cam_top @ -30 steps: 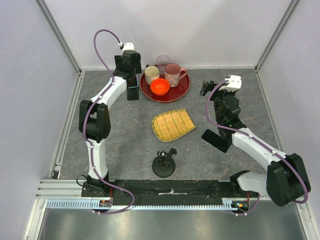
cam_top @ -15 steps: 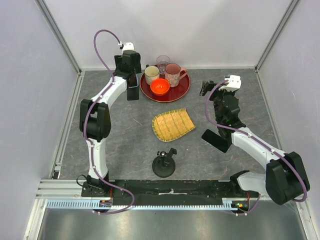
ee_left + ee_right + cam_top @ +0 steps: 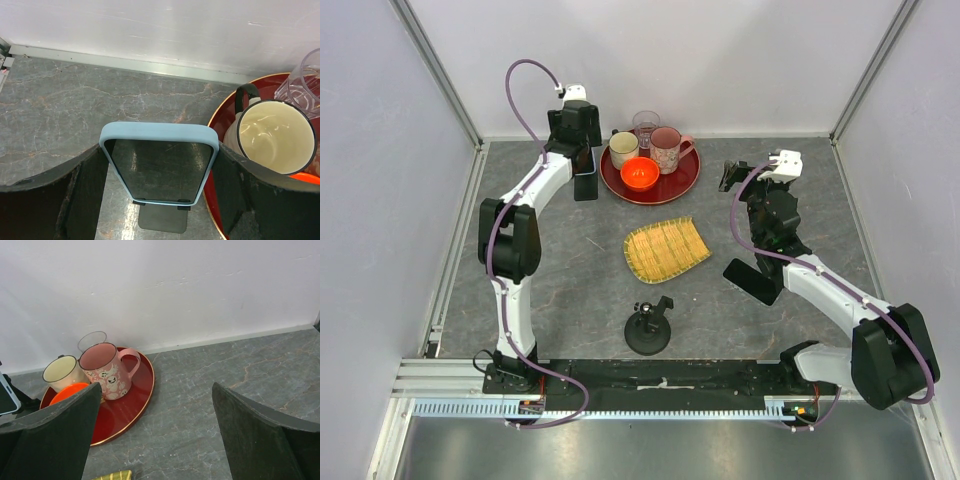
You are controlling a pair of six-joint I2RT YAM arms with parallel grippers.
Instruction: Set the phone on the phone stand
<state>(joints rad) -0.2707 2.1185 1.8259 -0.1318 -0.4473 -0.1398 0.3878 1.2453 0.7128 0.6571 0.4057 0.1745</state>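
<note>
Top external view: dark grey marbled desk [image 3: 570, 270], with both arms reaching away from its near edge.
Left tool [image 3: 160, 170]: closed on the phone, one finger against each long edge.
Phone location: dark-screened phone in a light blue case [image 3: 159, 162], held upright on end at the far left of the desk, just beside the left rim of the round red tray [image 3: 223, 117]. Its lower end is clear of the desk.
Phone stand: black round-based phone stand [image 3: 648, 332], near the middle of the near edge, well apart from the phone and unoccupied.
Right tool [image 3: 157, 440]: fingers spread wide, nothing between them, raised over the right side of the desk.
Tray contents: cream enamel mug [image 3: 623, 148], pink patterned mug [image 3: 666, 148], clear glass [image 3: 646, 124], orange bowl [image 3: 640, 175].
Yellow woven bamboo mat [image 3: 666, 248]: flat on the desk between tray and phone stand.
</note>
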